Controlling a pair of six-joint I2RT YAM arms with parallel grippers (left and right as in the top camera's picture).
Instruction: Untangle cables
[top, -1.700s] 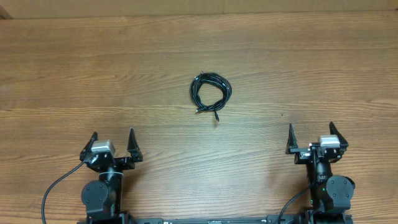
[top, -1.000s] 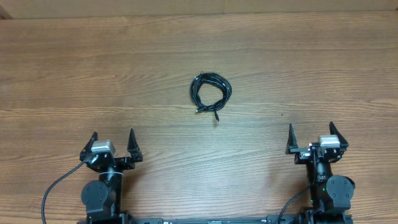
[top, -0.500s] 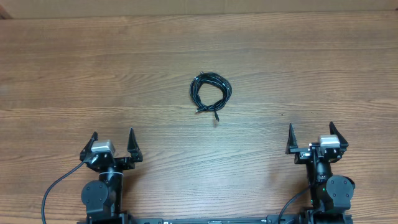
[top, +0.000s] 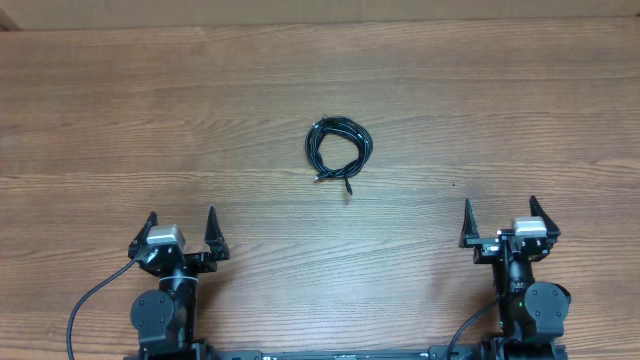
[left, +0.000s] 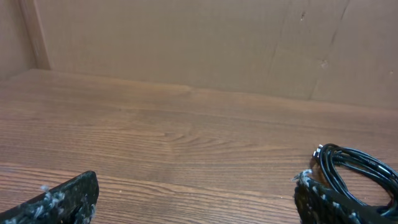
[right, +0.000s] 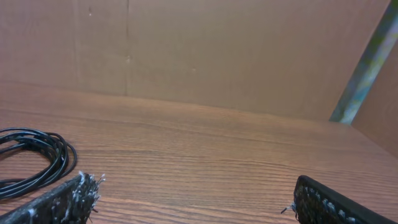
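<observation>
A black cable bundle (top: 338, 153) lies coiled and tangled on the wooden table near its middle. It also shows at the right edge of the left wrist view (left: 354, 171) and at the left edge of the right wrist view (right: 31, 160). My left gripper (top: 181, 232) is open and empty near the front left, well short of the cable. My right gripper (top: 501, 222) is open and empty near the front right, also apart from the cable. Both sets of fingertips show at the bottom of their wrist views, the left (left: 196, 202) and the right (right: 193, 202).
The wooden table (top: 500, 110) fills the overhead view. A brown cardboard wall (left: 186, 43) stands along its far edge, and also shows in the right wrist view (right: 217, 50).
</observation>
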